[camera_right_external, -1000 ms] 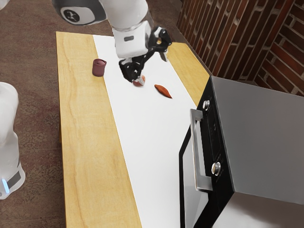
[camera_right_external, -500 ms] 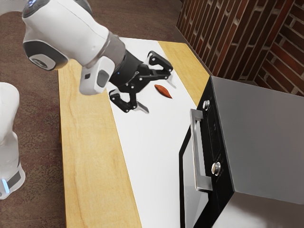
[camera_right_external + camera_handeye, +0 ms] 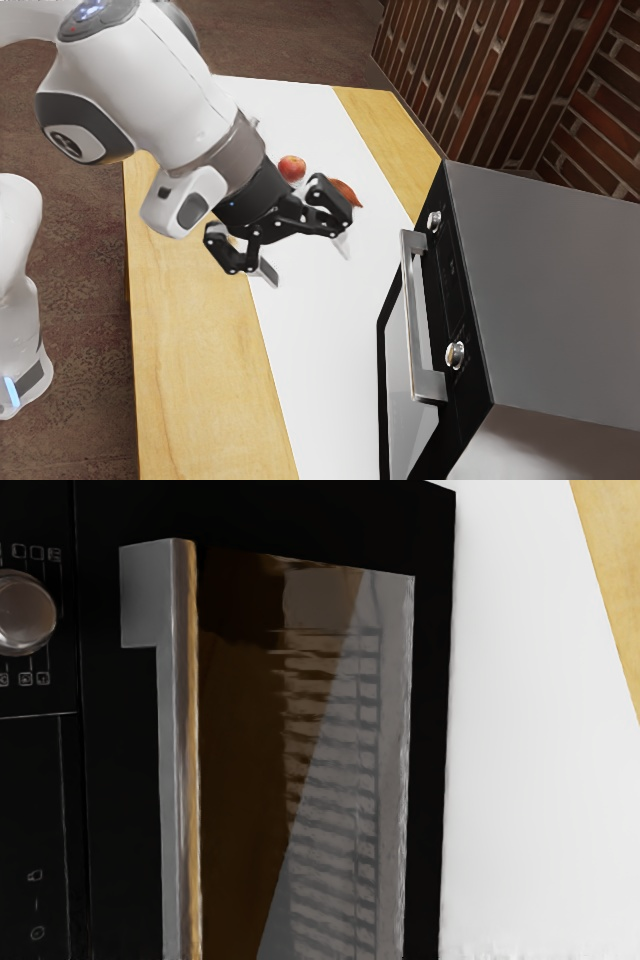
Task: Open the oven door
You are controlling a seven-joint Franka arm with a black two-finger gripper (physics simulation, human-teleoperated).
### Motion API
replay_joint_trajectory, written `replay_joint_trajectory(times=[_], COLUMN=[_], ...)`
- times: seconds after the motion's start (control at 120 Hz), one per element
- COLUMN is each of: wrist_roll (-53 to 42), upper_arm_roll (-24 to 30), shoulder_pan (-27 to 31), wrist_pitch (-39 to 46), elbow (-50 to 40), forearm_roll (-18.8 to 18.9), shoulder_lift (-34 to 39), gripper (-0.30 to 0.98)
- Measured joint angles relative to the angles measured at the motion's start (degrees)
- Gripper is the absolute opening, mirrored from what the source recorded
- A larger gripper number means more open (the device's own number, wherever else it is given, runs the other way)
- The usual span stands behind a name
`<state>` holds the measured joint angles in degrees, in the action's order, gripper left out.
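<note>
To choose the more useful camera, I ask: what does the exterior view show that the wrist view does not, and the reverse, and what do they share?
Exterior view: the open gripper, a round red fruit, an orange-brown pointed item, the brick wall and the oven's grey top.
Wrist view: small printed symbols by a knob, and striped reflections in the door.
Both: the door handle, a knob, the table's white surface and wood.

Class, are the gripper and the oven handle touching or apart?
Apart: the exterior view shows white tabletop between the open gripper and the handle.
</note>
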<state>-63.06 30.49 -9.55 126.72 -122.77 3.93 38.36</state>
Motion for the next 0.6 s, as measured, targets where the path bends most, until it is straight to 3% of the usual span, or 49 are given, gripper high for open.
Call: replay_joint_trajectory(times=[0.233,0.6], wrist_roll=[-2.7,-5.0], upper_arm_roll=[2.6,1.5], shoulder_pan=[0.0,0.0], wrist_pitch=[-1.1,2.0], elbow=[-1.4,2.7], forearm_roll=[-0.3,-0.7], shoulder_lift=[-0.5,-6.4], gripper=[0.69,0.69])
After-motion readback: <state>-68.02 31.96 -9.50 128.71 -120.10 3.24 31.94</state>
